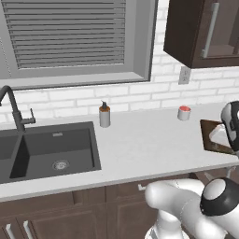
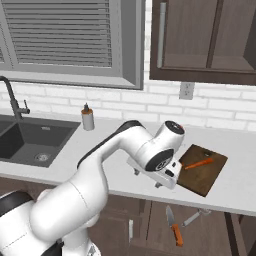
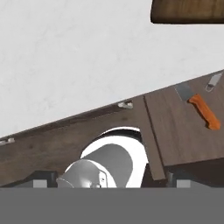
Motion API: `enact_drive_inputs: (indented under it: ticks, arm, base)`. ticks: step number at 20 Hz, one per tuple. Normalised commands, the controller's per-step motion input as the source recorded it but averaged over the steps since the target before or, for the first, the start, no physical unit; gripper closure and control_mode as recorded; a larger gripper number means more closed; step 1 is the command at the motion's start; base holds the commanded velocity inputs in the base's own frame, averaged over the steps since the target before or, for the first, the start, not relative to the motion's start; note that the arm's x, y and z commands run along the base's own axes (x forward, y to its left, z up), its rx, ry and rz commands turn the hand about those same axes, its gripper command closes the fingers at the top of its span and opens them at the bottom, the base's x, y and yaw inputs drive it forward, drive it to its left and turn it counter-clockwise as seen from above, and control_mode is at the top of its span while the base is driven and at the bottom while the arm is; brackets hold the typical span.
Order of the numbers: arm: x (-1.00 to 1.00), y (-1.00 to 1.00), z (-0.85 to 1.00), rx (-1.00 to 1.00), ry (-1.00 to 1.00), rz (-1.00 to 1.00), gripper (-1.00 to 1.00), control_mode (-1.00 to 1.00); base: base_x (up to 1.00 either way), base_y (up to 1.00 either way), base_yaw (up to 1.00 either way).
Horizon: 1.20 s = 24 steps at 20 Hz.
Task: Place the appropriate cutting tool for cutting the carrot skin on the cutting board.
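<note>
Your arm [image 2: 100, 170] rises from the base, bends at a high elbow and reaches forward over the counter [image 1: 135, 144], with the wrist folded down at the counter's front edge just left of the board [image 2: 202, 170]. The gripper [image 2: 162, 177] points down and back toward the cabinet fronts. You cannot tell how far its jaws are open or whether it holds anything: the fingers are hidden under the hand in the right base view, and the hand view shows only dark stubs at its bottom edge.

The right base view gives you the carrot [image 2: 199, 163] lying on the board, slanted, near the middle. It also shows a knife [image 2: 173, 226] with an orange handle and a small grey peeler [image 2: 192, 218] below the counter edge, in an open drawer, near each other but apart.

The hand view shows the knife [image 3: 199, 106] and peeler [image 3: 214, 82] again, in the open brown drawer, and one board corner [image 3: 188, 12] at the top.

The left base view adds the sink [image 1: 46, 151], faucet [image 1: 13, 108], soap bottle [image 1: 104, 115] and a red-topped cup [image 1: 184, 112] near the wall behind the board [image 1: 212, 135].
</note>
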Motion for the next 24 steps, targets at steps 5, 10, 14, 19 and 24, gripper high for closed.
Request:
enact_drive_inputs:
  ticks: [5, 10, 14, 19, 24]
  arm:
    - [-0.41, -0.80, -0.43, 0.00, 0.15, -0.05, -1.00, -1.00]
    - [-0.23, -0.62, -0.70, 0.00, 0.23, 0.00, -1.00, -1.00]
    - [-0.09, -0.38, -0.81, 0.00, 0.26, 0.02, -1.00, -1.00]
    - [-0.08, -0.17, -0.52, 0.00, 0.09, 0.17, -1.00, -1.00]
    - [-0.07, -0.06, -0.43, 0.03, 0.00, 0.22, -1.00, -1.00]
  base:
    - [0.00, 0.00, 0.00]
    - [0.00, 0.00, 0.00]
    - [0.00, 0.00, 0.00]
    - [0.00, 0.00, 0.00]
    - [0.00, 0.00, 0.00]
